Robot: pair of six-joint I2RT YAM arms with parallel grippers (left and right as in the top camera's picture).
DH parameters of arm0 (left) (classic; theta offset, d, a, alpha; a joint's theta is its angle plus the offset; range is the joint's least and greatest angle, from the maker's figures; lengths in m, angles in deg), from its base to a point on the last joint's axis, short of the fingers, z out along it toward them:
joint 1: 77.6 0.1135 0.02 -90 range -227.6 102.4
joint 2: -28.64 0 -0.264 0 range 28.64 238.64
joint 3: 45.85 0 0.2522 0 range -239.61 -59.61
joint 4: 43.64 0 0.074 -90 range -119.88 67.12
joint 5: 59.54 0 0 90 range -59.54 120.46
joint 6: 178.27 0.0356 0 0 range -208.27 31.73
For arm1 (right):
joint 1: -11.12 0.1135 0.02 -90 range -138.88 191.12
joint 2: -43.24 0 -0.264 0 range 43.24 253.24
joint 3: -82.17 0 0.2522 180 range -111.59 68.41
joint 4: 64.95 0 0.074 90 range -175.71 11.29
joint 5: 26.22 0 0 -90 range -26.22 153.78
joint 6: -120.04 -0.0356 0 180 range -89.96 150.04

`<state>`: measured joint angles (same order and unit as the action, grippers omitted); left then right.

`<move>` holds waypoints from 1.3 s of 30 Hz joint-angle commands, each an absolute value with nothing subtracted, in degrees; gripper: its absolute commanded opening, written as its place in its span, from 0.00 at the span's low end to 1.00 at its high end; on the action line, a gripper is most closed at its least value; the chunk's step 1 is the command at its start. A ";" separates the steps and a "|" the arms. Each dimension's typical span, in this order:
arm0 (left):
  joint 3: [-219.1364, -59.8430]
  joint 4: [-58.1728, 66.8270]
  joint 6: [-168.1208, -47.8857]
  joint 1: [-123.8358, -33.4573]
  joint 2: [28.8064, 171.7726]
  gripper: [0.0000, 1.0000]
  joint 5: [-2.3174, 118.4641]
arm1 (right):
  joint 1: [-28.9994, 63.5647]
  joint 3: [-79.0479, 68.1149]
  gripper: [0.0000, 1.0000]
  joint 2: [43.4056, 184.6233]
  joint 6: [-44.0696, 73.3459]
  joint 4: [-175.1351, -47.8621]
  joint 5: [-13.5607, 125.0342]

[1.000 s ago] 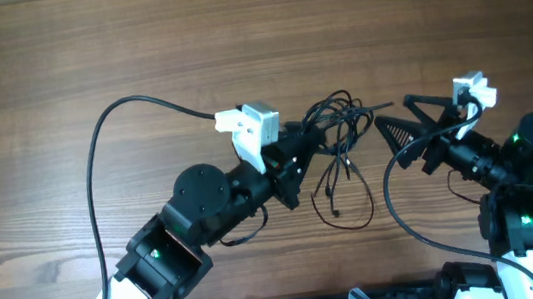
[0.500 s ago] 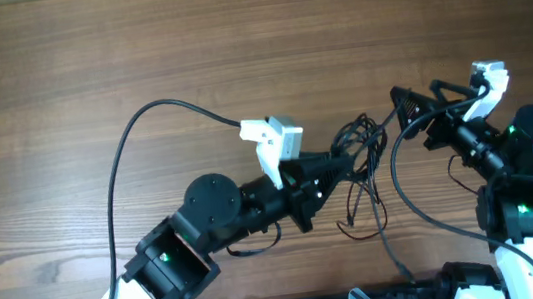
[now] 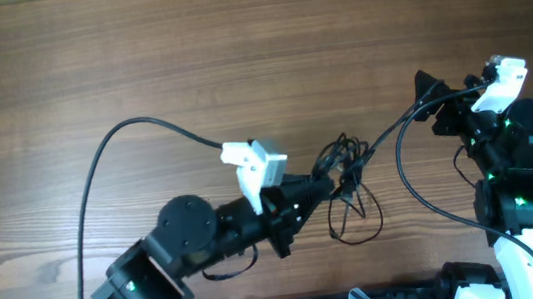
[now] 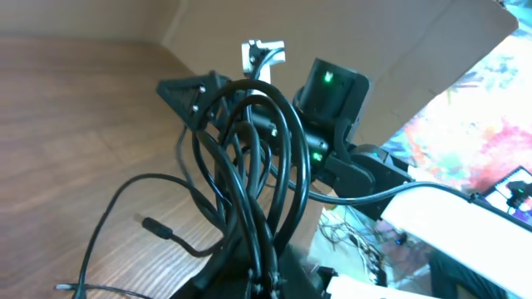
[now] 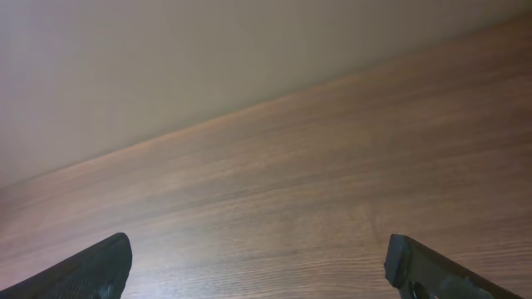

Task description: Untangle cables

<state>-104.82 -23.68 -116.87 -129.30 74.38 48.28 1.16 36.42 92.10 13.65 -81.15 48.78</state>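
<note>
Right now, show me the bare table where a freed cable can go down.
The whole far half of the table, beyond both hands, is bare wood, as is the left side beyond the left arm's thick cable. Crowded: the gap between the left hand and right hand, where the cables knot and trail.

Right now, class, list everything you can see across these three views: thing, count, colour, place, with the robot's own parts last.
brown wooden table: one, brown, under everything.
tangle of thin black flexible cables: one knot with loose loops, black, middle of the table, at the left claw's tip.
thick black arm leads: two, black, one arcing at the left, one curving at the right.
left claw: one, black, shut on the tangle.
right claw: one, black, open, nothing between its fingers, right of the tangle.
</note>
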 commanded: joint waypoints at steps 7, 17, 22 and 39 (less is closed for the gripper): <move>-105.07 -21.19 -113.96 -129.45 69.61 0.04 38.51 | 0.64 36.16 1.00 92.80 13.52 -82.92 59.31; -105.07 -16.21 -114.11 -129.47 70.55 0.04 37.46 | 0.64 36.16 1.00 92.76 11.64 -72.69 66.30; -105.07 -8.97 -111.75 -129.45 72.32 0.04 35.84 | 0.64 36.16 1.00 92.74 12.06 -61.92 66.33; -105.07 -22.55 -115.12 -129.45 74.75 0.04 29.62 | 0.64 36.16 1.00 92.65 0.06 -73.37 8.17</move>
